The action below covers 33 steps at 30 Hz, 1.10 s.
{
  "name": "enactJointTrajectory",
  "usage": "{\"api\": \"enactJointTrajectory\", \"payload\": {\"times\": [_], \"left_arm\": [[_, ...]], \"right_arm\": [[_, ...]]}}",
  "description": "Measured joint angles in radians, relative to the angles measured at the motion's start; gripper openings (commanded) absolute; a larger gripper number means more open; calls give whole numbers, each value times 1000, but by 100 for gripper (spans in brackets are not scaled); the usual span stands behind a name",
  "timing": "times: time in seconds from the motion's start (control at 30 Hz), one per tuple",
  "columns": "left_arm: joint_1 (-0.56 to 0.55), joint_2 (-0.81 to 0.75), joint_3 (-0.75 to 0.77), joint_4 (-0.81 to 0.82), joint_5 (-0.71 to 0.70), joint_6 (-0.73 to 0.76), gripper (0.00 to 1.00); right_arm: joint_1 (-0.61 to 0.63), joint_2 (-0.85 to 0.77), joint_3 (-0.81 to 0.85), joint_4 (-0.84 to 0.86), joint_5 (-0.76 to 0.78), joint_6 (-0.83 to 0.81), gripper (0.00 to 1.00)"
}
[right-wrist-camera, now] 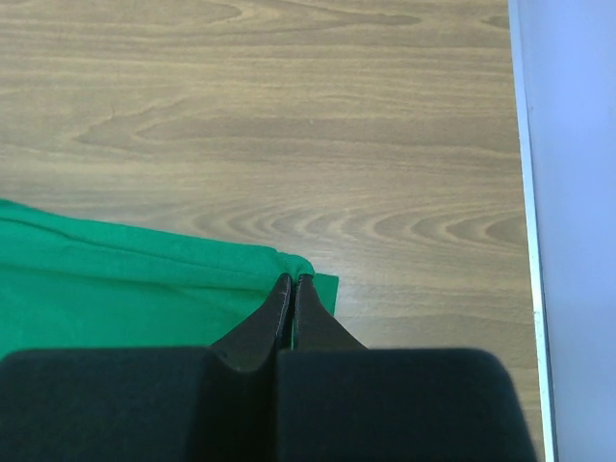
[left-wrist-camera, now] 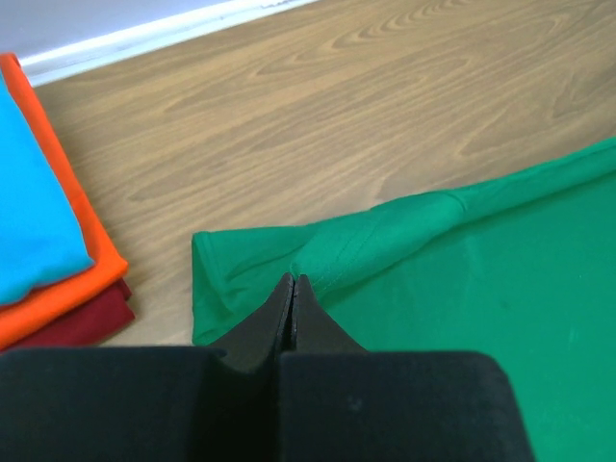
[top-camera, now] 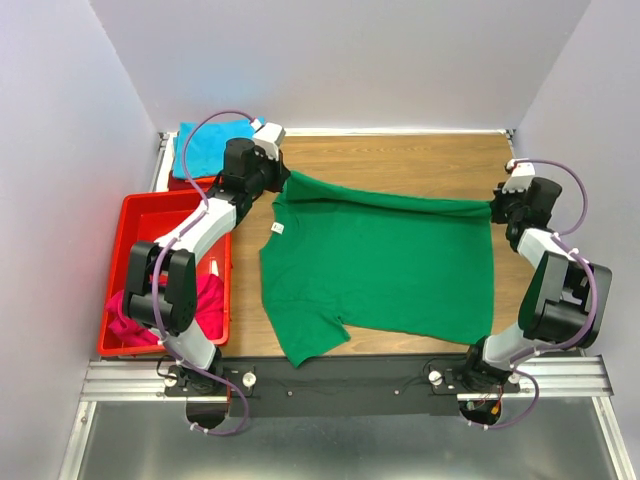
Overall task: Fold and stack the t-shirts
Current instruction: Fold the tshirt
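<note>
Your left tool (left-wrist-camera: 292, 286) and right tool (right-wrist-camera: 293, 282) are each clamped on the far edge of the soft green cloth t-shirt (top-camera: 380, 265), spread across the wooden tabletop (top-camera: 400, 160). Expect it light, limp and prone to sagging; corners and hems give the surest hold.

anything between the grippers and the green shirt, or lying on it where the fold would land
Nothing visible. The left gripper and right gripper are shut on the far edge of the green t-shirt, whose spread surface is bare. The folded stack and red tray sit off to its left.
</note>
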Motion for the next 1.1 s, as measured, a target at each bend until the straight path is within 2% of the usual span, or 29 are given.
{"api": "enactJointTrajectory", "payload": {"times": [0.2, 0.27, 0.3, 0.37, 0.4, 0.43, 0.47, 0.53, 0.6, 0.83, 0.9, 1.0, 1.1], "left_arm": [[-2, 0, -23, -3, 1, -6, 0], [-2, 0, -25, -9, 2, -7, 0], [-2, -1, -27, -17, 6, -7, 0], [-2, -5, -38, -28, 13, -7, 1], [-3, -10, -53, -43, 17, -7, 3], [-4, -14, -62, -53, 20, -6, 6], [-5, -17, -74, -69, 23, -5, 19], [-8, -18, -84, -109, 28, 5, 31], [-8, -19, -88, -148, 46, 14, 35], [-8, -106, -131, -215, 166, 47, 36], [-8, -169, -150, -224, 182, 52, 43], [-8, -246, -159, -222, 166, 61, 45], [-8, -245, -141, -229, 140, 72, 45]], "right_arm": [[0, -51, -46, -23, -9, -39, 2], [0, -76, -64, -33, -9, -55, 10], [0, -96, -79, -43, -8, -69, 26], [0, -130, -104, -62, -5, -98, 44], [0, -145, -114, -70, 3, -109, 69], [-2, -171, -132, -80, 10, -119, 78], [-5, -205, -152, -96, 19, -140, 83], [-13, -268, -183, -122, 44, -159, 86], [-18, -312, -193, -144, 61, -172, 86], [-19, -318, -146, -243, 43, -175, 90], [-19, -293, -109, -292, 0, -183, 90], [-19, -254, -69, -358, -83, -202, 90], [-19, -218, -36, -438, -189, -228, 88]]}}
